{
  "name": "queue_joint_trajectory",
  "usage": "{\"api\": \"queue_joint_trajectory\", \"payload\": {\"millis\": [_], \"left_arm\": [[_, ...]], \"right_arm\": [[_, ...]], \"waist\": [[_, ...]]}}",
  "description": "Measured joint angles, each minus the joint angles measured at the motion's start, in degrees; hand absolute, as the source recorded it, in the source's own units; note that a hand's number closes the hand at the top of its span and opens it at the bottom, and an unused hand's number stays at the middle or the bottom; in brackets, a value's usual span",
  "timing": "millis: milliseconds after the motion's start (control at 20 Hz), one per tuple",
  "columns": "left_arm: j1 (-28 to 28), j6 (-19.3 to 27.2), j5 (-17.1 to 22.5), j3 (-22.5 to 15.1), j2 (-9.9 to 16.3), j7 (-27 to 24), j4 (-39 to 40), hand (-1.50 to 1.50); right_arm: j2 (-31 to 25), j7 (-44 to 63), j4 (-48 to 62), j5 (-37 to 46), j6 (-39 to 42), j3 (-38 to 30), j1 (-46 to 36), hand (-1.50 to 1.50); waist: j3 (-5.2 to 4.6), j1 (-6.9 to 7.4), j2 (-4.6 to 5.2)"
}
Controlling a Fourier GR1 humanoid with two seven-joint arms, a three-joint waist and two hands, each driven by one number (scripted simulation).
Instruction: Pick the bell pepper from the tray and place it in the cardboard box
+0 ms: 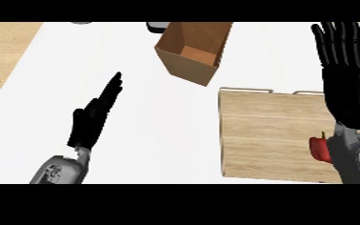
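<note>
The right hand [342, 66] is open, fingers straight and spread, raised over the far right edge of the wooden tray [271, 138], holding nothing. The left hand [94, 116] rests open, fingers straight, above the white counter [84, 62]. A red bell pepper [318, 147] lies on the tray's right side, partly hidden by the right forearm. An open cardboard box [191, 52] stands beyond the tray.

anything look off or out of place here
Nothing looks spilled or damaged. The open brown cardboard box sits at an angle to the light wooden tray. The red bell pepper lies at the tray's right edge, partly hidden behind the right forearm.
</note>
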Motion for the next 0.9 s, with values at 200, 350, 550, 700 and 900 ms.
{"api": "queue_joint_trajectory", "payload": {"millis": [200,350,550,700,900], "left_arm": [[0.5,2.3,-2.4,4.1,4.1,-0.1,1.6,0.0],[1.6,4.7,-4.4,7.7,8.0,0.0,3.3,0.0],[3.4,6.3,-5.6,10.6,11.2,-0.2,4.9,0.0],[4.1,6.6,-5.8,11.8,12.3,-0.5,5.7,0.0],[4.9,7.2,-6.3,12.4,12.8,-1.1,6.2,0.0]], "right_arm": [[2.9,-6.2,1.1,-10.1,7.4,-3.4,5.4,-1.5],[2.3,-10.3,1.8,-13.0,12.1,-5.8,8.8,-1.5],[-0.3,-22.4,7.6,-7.5,18.2,-7.3,16.6,-1.5],[2.3,-30.2,13.3,-12.7,26.6,-7.9,19.6,-1.5],[2.4,-35.7,19.6,-16.3,33.1,-9.9,21.6,-1.5]], "waist": [[0.01,-0.4,0.56],[0.22,-0.88,0.72],[0.22,-0.82,1.33],[0.4,-0.38,1.55],[0.38,0.02,1.54]]}}
